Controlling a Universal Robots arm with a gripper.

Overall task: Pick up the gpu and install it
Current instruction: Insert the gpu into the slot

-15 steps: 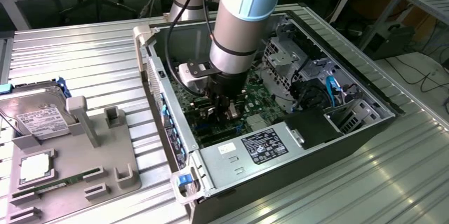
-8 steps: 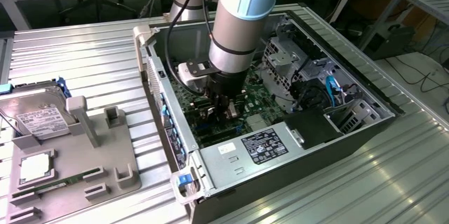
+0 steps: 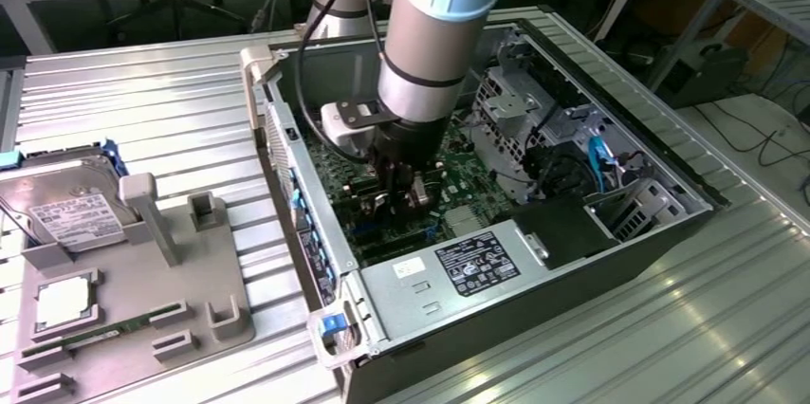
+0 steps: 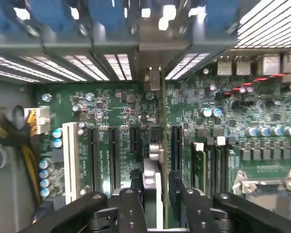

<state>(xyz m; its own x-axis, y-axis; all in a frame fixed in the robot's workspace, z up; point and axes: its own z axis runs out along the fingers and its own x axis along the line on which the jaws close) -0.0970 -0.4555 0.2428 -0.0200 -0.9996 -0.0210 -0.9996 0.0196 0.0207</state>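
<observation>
While the arm reaches down into the open PC case (image 3: 658, 153), its gripper (image 3: 402, 197) hangs low over the motherboard (image 4: 111, 111), approx. mid-case. In the wrist view the gripper (image 4: 155, 178) straddles the gpu (image 4: 154, 150), which stands upright and edge-on on the board, in line w/ the row of black expansion slots (image 4: 94, 155). The card's far end meets the slotted metal wall of the case.

The jaws are set narrowly apart, one black finger (image 4: 133, 199) on each side of the card. A sliver of green board shows between the card and one finger, so the grip looks slack, not clamped.

Beside the black slots is a white slot (image 4: 72, 155), and beyond that a bundle of yellow wires (image 4: 29, 155). A red cable (image 4: 262, 80) crosses the board on the other side.

Near the case's front, the silver power supply (image 3: 469, 266) w/ its black label lies by the board.

Well apart, on the exterior view's left, a grey fixture tray (image 3: 139, 309) sits on the ribbed metal table (image 3: 165, 101). It carries a white-labelled hard drive (image 3: 70, 214) and a slim green memory stick (image 3: 95, 338) in its near slots.
</observation>
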